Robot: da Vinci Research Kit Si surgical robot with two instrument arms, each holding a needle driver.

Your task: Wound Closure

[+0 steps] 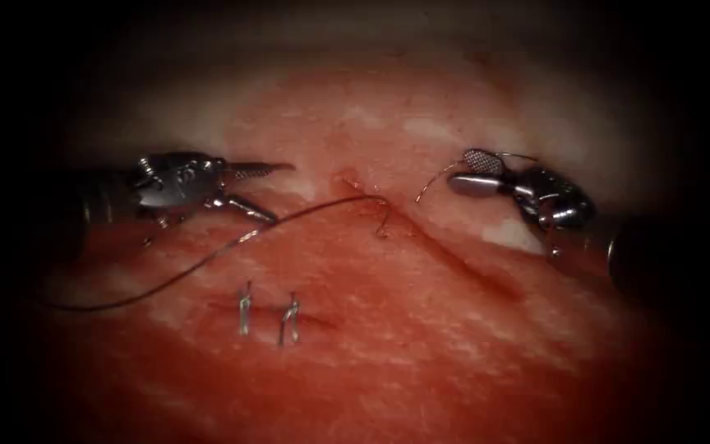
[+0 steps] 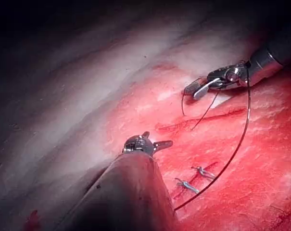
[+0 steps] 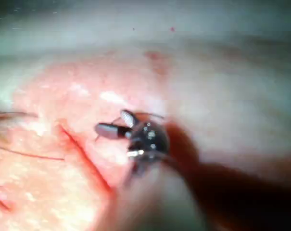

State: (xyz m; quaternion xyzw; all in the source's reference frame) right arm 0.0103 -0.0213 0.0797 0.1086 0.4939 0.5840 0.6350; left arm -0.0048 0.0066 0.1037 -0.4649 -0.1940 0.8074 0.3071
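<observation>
Cut thread ends (image 1: 244, 311) nearest, L of the cut (image 1: 454, 255); left tool (image 1: 281, 193) jaws open, empty, prob. parked off the slack thread (image 1: 207, 259) entering the tissue (image 1: 388, 345); right tool (image 1: 459, 170) jaws parted, needle (image 1: 433, 181) across the upper one, R of cut, seemingly out of tissue.

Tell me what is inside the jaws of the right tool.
The needle crosses the open jaws of the right tool, right of the cut. The upper jaw covers its middle, so grip is unclear. The left tool, open, holds nothing.

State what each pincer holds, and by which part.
Left pincer: nothing. Right pincer: open, curved needle resting against one jaw mid-curve, outside the tissue; grip cannot be told.
</observation>
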